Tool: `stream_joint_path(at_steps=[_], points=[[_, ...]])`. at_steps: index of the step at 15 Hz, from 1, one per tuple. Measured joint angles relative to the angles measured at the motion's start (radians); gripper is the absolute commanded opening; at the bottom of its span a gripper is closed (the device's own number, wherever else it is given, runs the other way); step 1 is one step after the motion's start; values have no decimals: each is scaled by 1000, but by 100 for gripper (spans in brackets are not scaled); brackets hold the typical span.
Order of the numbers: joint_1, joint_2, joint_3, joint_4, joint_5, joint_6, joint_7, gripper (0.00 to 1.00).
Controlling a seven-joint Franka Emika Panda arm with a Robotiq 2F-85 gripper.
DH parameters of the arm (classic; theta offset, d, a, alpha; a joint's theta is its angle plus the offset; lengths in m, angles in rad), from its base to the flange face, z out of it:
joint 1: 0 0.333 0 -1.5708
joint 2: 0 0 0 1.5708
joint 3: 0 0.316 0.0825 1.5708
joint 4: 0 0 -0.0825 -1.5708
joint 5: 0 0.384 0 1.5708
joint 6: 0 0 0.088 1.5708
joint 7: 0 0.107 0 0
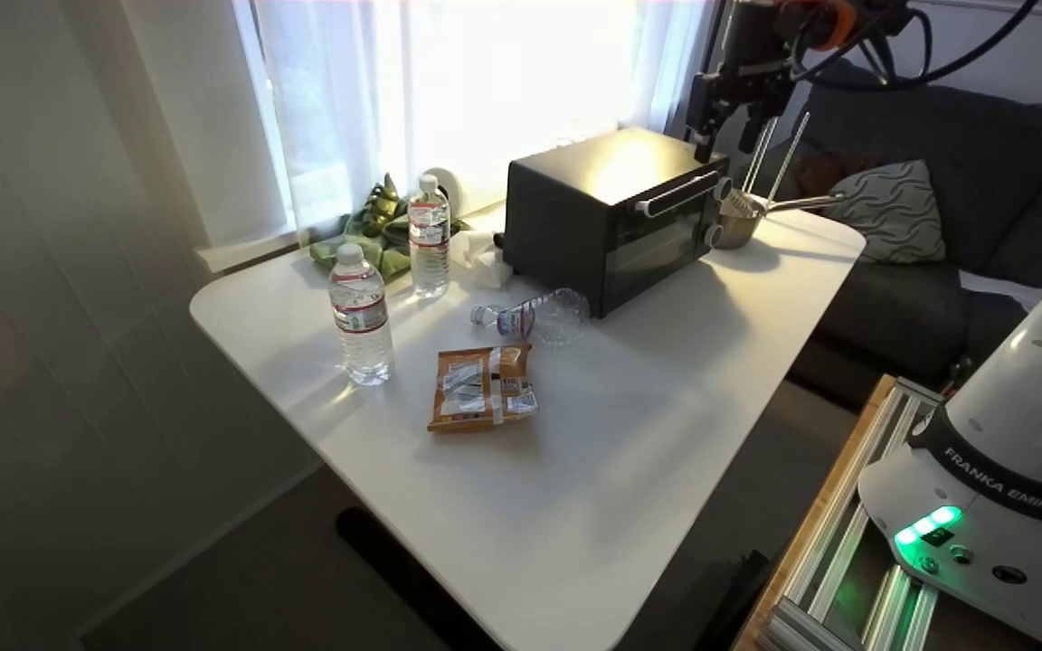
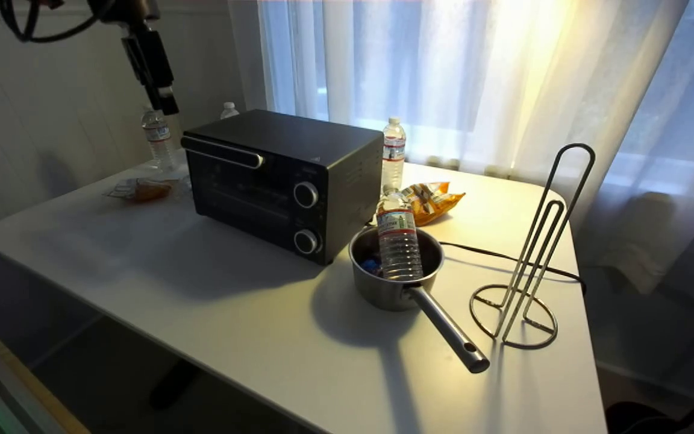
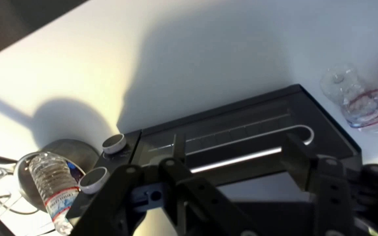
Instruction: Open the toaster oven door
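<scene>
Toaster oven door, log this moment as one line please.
toaster oven door: closed | gripper: open, not touching door handle | bottle: leaning in saucepan

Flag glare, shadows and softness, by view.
In an exterior view, the curtained window blows out white and glare lies atop the toaster oven; in an exterior view, the saucepan casts a dark shadow on the table; in the wrist view, a broad shadow extends from the toaster oven, and the pincer looks dark, slightly soft.

- Gripper (image 3: pixel 236 149): fingers (image 3: pixel 295 160) spread wide apart, pointing down.
- Wrist (image 1: pixel 756 41): above the gripper, far right in an exterior view.
- Arm base (image 1: pixel 996 502): near right there.
</scene>
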Motion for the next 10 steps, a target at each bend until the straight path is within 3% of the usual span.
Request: stream_joint_path(at_steps=[6,10], points=[[-1,43,37,-33,-84,253,25,4],[-17,71,50,-79,-139,359,52,0]])
